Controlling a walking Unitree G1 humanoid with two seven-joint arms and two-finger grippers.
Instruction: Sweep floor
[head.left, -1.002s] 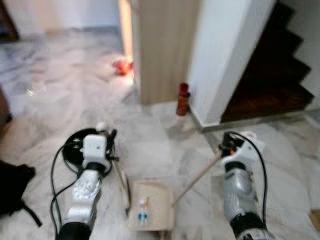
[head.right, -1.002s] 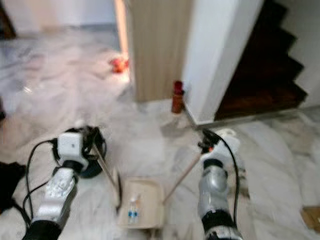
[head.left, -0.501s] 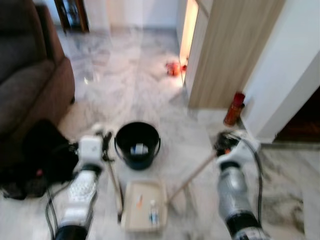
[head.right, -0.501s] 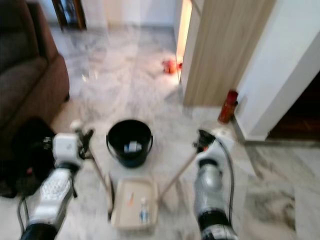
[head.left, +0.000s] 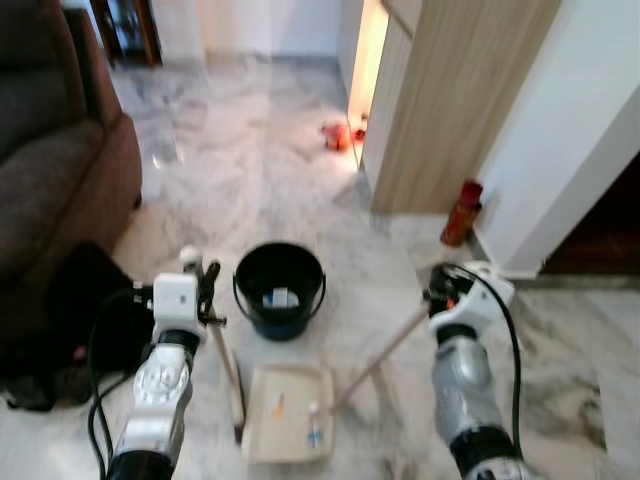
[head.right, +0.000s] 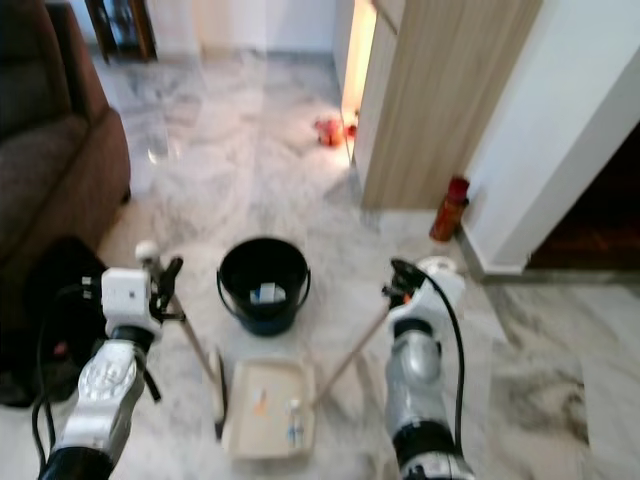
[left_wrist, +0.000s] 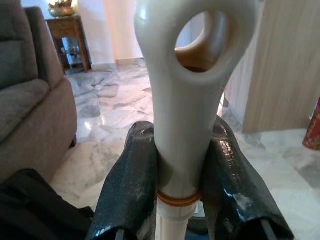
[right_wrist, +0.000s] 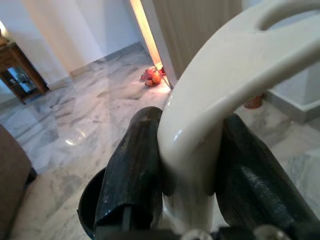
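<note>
Right at the robot's feet the cream dustpan (head.left: 288, 425) lies flat on the marble floor (head.left: 250, 190) with a few bits of litter (head.left: 313, 432) in it. The left gripper (left_wrist: 175, 180) has its fingers clamped on the broom handle (left_wrist: 182, 115); the right gripper (right_wrist: 187, 165) is closed round the dustpan's handle (right_wrist: 210, 115). Just beyond stands the black bucket (head.left: 279, 290). Collection looks done; next, I'd guess, comes lifting the pan level and tipping it into the bucket.
</note>
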